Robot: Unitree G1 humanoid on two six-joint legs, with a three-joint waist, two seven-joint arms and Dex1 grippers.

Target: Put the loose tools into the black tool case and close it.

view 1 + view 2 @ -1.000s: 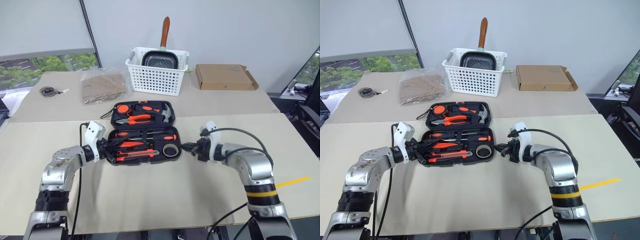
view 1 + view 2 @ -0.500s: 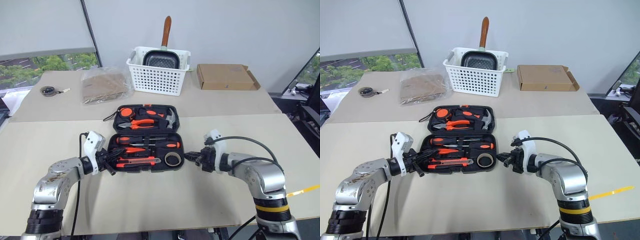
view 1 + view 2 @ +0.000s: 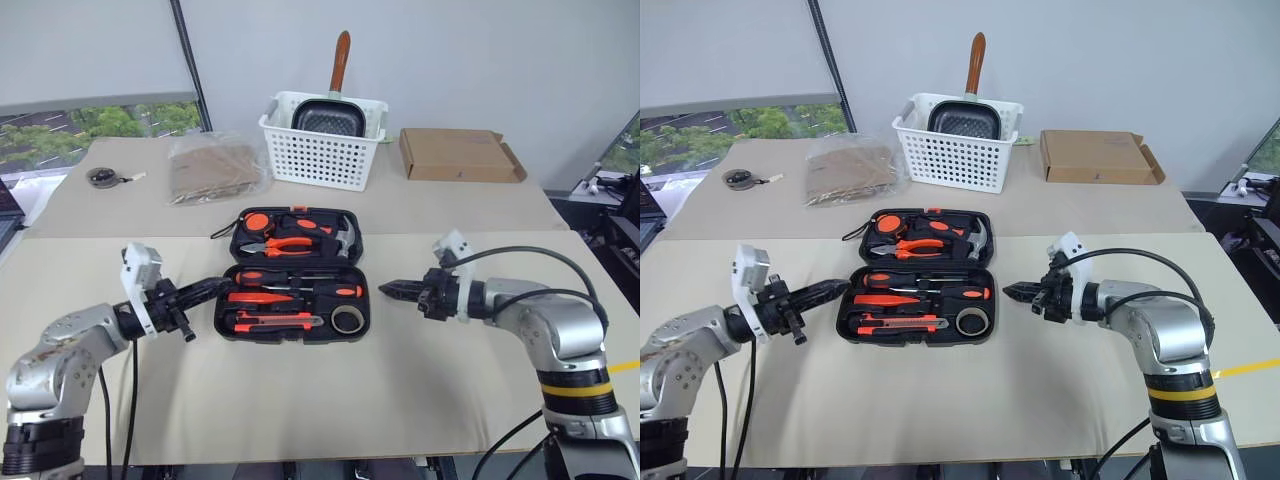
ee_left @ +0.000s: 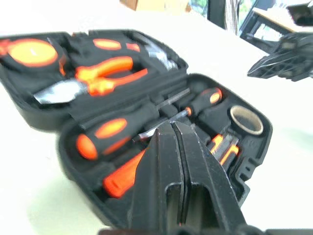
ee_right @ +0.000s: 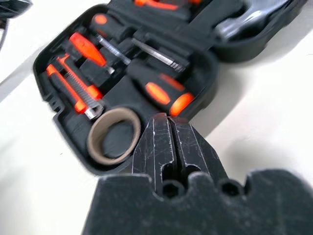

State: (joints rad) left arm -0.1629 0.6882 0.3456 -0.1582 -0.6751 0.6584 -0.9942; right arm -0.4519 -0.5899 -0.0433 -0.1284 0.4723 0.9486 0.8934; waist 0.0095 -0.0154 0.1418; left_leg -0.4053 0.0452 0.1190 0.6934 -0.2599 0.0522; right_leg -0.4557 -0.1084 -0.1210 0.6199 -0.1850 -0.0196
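A beige tabletop (image 3: 300,400) is carrying the black tool case (image 3: 292,275), lying open at centre with tools seated in its recesses. Head view: the left gripper (image 3: 205,290) and right gripper (image 3: 392,289) are flanking it, fingers together, empty. Left wrist view: the screwdrivers (image 4: 117,129) are lying bedded. Right wrist view: the tape ring (image 5: 113,134) is sitting in its corner. The moulded lid is likely rigid and light; pushing its far edge over should close it.
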